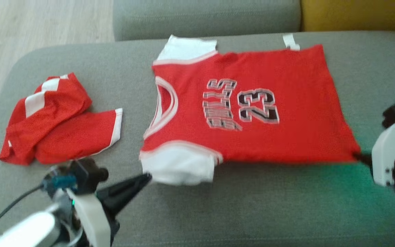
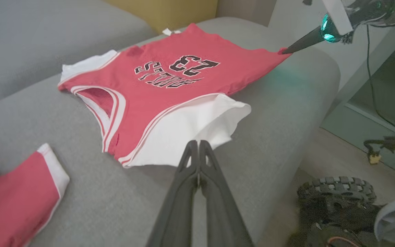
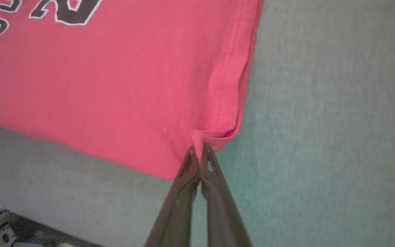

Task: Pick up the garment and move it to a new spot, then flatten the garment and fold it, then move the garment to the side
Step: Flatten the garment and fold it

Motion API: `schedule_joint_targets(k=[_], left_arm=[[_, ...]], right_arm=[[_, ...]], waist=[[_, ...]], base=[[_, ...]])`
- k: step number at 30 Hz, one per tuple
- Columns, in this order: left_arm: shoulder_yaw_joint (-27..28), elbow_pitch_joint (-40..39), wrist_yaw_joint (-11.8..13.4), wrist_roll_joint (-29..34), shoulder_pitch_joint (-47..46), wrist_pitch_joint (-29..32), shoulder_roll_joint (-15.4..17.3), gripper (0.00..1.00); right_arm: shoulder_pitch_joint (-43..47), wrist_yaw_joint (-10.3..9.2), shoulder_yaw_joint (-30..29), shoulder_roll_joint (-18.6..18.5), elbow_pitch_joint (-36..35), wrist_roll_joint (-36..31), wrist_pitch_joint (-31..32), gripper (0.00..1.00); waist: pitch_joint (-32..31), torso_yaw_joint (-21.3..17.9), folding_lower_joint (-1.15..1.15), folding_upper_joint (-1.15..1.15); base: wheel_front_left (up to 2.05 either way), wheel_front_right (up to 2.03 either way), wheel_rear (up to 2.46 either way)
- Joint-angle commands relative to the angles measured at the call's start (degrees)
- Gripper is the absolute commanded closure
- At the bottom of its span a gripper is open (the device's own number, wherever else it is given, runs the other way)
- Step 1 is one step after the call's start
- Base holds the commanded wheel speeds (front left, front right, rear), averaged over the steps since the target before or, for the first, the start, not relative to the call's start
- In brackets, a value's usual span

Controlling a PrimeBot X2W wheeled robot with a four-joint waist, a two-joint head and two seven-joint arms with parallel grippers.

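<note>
Grey sofa seat [image 1: 252, 212]: spans the scene. A grey back cushion [image 1: 204, 17] and a yellow cushion [image 1: 355, 13] stand at its far edge. Wooden floor [image 1: 43, 20] lies beyond the far left corner.

Red jersey [image 1: 297, 137]: lies spread flat at the middle of the seat, number 23 facing up, neck opening to the left, hem to the right. One white sleeve [image 1: 187, 48] lies at the far left corner of the jersey. The other white sleeve [image 1: 180, 168] lies at the near left corner and is slightly puffed up.

Red shorts with white trim [image 1: 60, 137]: lie crumpled at the left of the seat, apart from the jersey.

Right hand [image 3: 199, 149]: fingers pressed together, pinching the near right corner of the jersey's hem. A small fold of red cloth is bunched at the tips.

Left hand [image 2: 198, 142]: fingers pressed together, tips at the near edge of the near white sleeve. Whether any cloth is caught between them cannot be told.

White tag [image 1: 290, 41]: pokes out past the jersey's far edge, towards the right.
</note>
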Motion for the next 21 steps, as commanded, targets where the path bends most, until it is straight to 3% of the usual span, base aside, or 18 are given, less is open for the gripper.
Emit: schedule_joint_targets(k=[1, 6, 9, 21], left_arm=[[2.09, -2.4, 0.07, -1.34, -1.6, 0.6, 3.37, 1.0], [0.05, -5.84, 0.07, -3.75, -0.73, 2.36, 6.59, 1.0], [1.28, -5.63, 0.69, -3.06, -1.96, 1.42, 6.79, 1.0], [2.61, 0.43, 0.81, 1.74, -12.68, 1.65, 2.28, 1.0]], right_arm=[[1.48, 0.37, 0.34, -3.31, -2.16, 1.39, 2.41, 1.0], [3.87, 0.37, 0.21, -7.43, -7.41, 3.8, 8.14, 1.0], [3.89, 0.37, -1.78, -8.09, -8.93, 4.38, 8.71, 1.0], [-1.4, 0.37, -8.48, -4.09, -7.87, 0.36, 7.89, 1.0]], waist=[[-1.05, -0.43, 0.0, 0.0], [-1.5, -0.98, 0.0, 0.0], [-0.76, -1.32, 0.0, 0.0], [6.74, -1.96, 0.0, 0.0]], base=[[0.0, 0.0, 0.0], [0.0, 0.0, 0.0], [0.0, 0.0, 0.0], [0.0, 0.0, 0.0]])
